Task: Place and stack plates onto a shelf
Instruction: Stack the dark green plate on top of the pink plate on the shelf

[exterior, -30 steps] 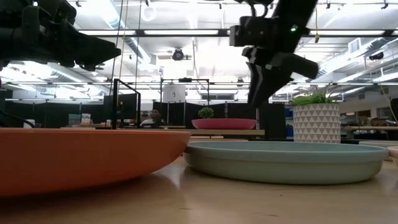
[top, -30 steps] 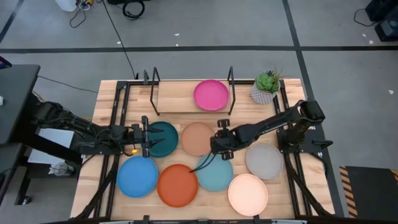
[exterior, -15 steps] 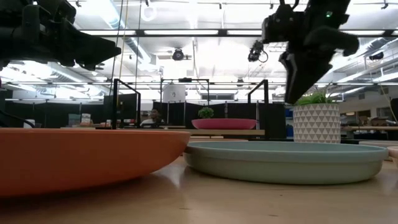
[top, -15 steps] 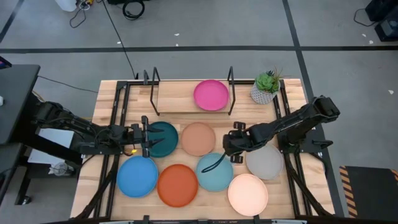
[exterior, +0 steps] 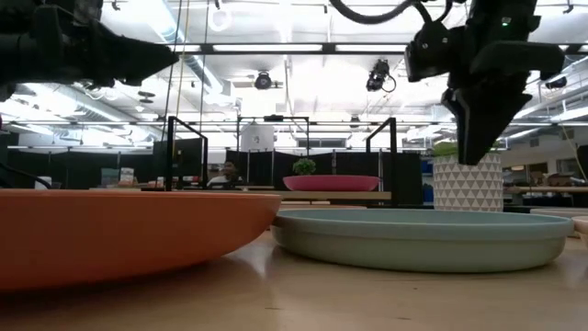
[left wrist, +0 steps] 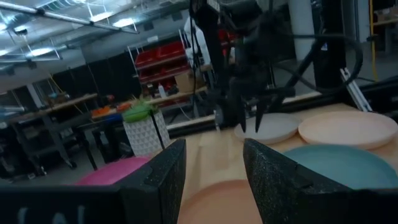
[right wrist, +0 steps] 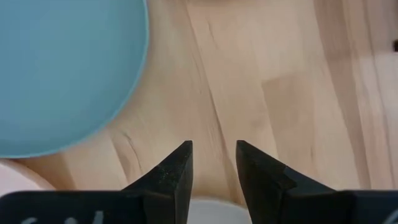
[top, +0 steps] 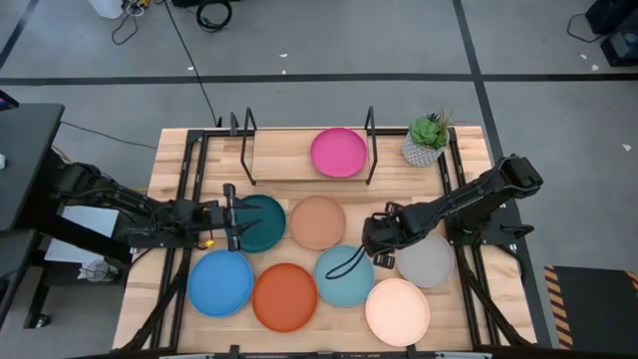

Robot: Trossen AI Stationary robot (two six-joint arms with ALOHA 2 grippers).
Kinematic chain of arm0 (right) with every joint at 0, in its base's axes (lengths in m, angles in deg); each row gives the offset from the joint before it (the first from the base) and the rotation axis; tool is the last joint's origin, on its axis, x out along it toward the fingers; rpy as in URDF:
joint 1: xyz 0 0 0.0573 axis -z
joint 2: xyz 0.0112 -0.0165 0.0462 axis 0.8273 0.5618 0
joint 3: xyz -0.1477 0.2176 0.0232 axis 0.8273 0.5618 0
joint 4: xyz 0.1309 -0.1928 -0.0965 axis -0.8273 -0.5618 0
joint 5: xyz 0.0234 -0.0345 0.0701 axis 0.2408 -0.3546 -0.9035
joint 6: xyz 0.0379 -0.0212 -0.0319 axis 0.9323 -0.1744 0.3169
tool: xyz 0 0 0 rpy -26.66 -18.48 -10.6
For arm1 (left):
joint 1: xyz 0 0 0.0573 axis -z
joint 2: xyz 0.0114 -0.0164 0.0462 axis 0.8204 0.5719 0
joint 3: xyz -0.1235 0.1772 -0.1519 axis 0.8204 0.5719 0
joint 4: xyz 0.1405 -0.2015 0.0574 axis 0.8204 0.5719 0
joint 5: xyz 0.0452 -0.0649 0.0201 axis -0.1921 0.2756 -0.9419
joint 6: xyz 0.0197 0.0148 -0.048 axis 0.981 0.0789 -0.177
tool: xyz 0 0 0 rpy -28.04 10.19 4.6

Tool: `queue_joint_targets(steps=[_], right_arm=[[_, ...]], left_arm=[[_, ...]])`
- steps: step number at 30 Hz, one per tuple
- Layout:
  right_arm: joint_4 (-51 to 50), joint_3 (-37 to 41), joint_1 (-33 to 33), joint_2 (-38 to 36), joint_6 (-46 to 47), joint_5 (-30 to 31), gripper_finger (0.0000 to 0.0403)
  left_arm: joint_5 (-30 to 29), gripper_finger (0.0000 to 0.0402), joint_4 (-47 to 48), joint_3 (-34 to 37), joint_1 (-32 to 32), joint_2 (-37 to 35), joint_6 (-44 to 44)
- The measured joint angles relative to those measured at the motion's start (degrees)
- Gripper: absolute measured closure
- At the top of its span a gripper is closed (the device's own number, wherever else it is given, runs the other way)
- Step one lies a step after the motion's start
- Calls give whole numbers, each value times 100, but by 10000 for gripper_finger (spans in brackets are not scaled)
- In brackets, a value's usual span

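Observation:
The magenta plate (top: pixel 338 153) lies on the right half of the shelf (top: pixel 284 160). Seven plates lie flat on the table: dark teal (top: pixel 261 221), peach (top: pixel 318 221), bright blue (top: pixel 220 282), orange (top: pixel 284 296), light turquoise (top: pixel 345 275), grey (top: pixel 426 259) and cream (top: pixel 397 311). My left gripper (top: pixel 239 221) hovers open and empty over the dark teal plate's left edge, its fingers level and pointing toward the table's right. My right gripper (top: pixel 376 236) is open and empty. It points down over bare wood (right wrist: pixel 249 81) between the peach, turquoise (right wrist: pixel 62 68) and grey (right wrist: pixel 214 211) plates.
A small potted plant (top: pixel 427 140) stands right of the shelf's right end frame (top: pixel 370 140). The shelf's left half is bare board. Black rails (top: pixel 191 170) run along the table's left and right sides.
My right gripper has gone from over the peach plate's right edge toward the table's right and near edges. It now stands over bare wood beside the grey plate. No plate has moved.

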Motion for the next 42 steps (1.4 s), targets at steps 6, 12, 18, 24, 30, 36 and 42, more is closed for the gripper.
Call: queue_joint_targets(steps=[6, 12, 18, 24, 30, 36, 42], right_arm=[[573, 0, -26, 28, -1192, 736, 268], [1384, 0, 274, 89, -2579, 763, 270], [1949, 248, 530, 105, -3288, 616, 270], [2542, 655, 768, 72, -3625, 627, 270], [3084, 978, 898, 70, -3875, 936, 270], [3994, 1577, 962, 10, -4316, 1107, 270], [4177, 1818, 962, -421, -4478, 1816, 270]], left_arm=[[0, 234, 214, 0, 0, 1, 7], [-113, 234, 127, 0, -2, 0, -18], [-218, 234, 573, -143, -7, -1, -605], [-211, 234, 3610, -1489, -7, 118, -1340], [-186, 234, 5458, -2552, -7, 719, -2425], [33, 234, 6393, -3305, -7, 1781, -3571], [174, 235, 7691, -4400, -42, 2997, -4568]])
